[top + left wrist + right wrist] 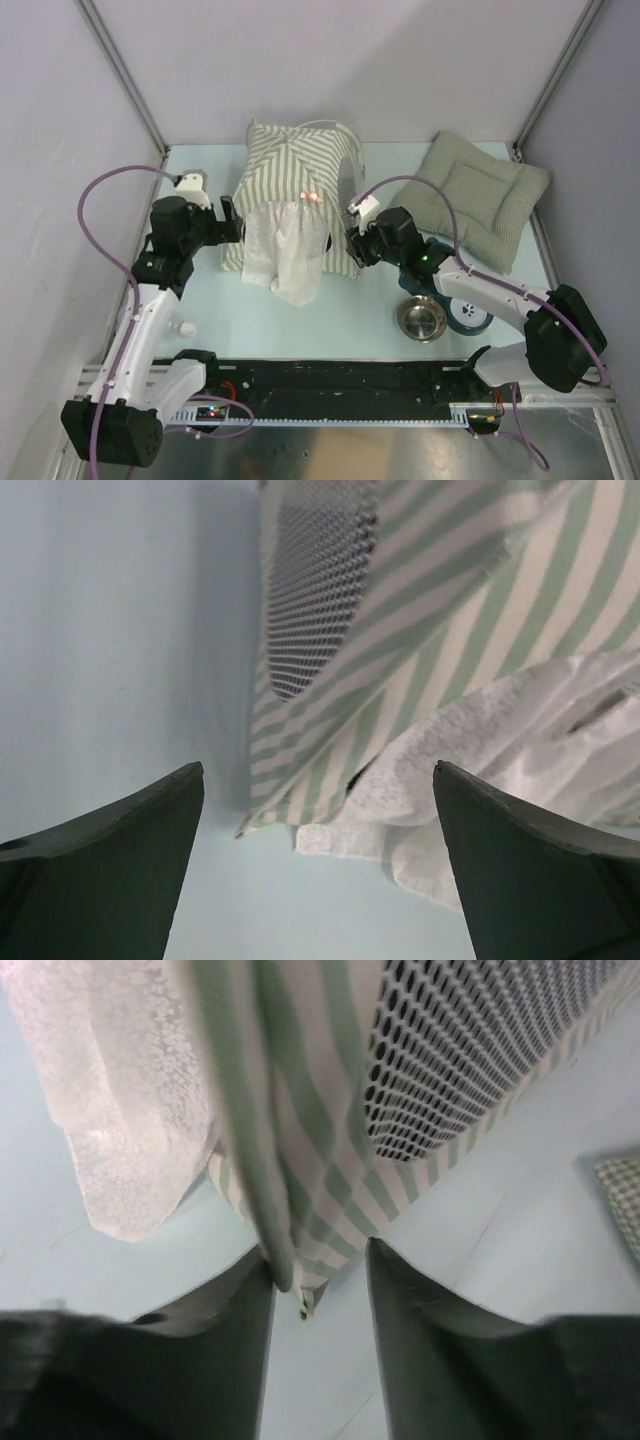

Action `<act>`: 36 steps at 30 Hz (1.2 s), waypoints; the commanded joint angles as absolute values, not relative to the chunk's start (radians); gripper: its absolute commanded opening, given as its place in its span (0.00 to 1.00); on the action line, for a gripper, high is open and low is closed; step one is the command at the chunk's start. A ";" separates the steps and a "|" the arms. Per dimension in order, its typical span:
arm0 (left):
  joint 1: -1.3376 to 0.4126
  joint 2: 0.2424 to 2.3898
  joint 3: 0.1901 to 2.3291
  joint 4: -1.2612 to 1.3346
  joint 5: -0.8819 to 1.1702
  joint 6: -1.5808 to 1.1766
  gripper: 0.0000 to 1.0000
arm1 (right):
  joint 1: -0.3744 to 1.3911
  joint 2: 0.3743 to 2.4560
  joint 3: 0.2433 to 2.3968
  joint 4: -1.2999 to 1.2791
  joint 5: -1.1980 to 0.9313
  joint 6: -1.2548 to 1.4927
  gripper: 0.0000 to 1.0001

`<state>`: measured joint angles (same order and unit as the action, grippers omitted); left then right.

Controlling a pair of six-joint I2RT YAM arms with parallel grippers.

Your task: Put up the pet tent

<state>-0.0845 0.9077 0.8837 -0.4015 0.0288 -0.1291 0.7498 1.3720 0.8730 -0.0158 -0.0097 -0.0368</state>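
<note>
Table (200, 300), pale blue, is carrying everything listed below.

Pet tent (290, 170) (450, 610) (300, 1110), olive-grey and white stripes, is standing at mid-table toward the far edge, between the two arms. Its sheer white flap (285, 250) (520, 730) (120, 1090) is hanging down the near face and spilling onto the table. A small pink-red mark (310, 195) is showing just above the flap. A grey mesh window (315, 580) (480, 1050) is showing on each side in the wrist views.

Cushion (480, 195) (622, 1195), plain grey-green, quilted and square, is lying flat at the far right, apart from the tent.

Left gripper (228, 220) (318, 770) is hovering just beside the tent's lower left side. Its fingers (100, 860) are spreading wide and holding nothing.

Right gripper (352, 238) (320, 1250) is sitting at the tent's lower right corner. Its fingers (430, 1310) are standing narrowly apart. The striped corner is hanging into the gap, lying against one finger and clear of the other.

Steel bowl (421, 320) is resting near the front, just beside the right arm.

Teal round item (468, 318) is lying partly under that arm, beside the bowl.

Small white object (185, 328) is lying by the left arm; it is too small to identify.
</note>
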 commanded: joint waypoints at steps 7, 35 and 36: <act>-0.075 0.981 0.849 -0.225 0.136 -0.061 0.99 | 0.711 1.165 0.865 0.034 -0.133 0.005 0.85; -0.075 0.867 0.726 -0.153 0.133 -0.164 0.57 | 0.271 1.963 1.640 -0.350 0.602 0.428 0.96; -0.074 0.857 0.725 -0.154 0.119 -0.170 0.63 | 0.268 2.017 1.714 -0.396 0.645 0.446 0.96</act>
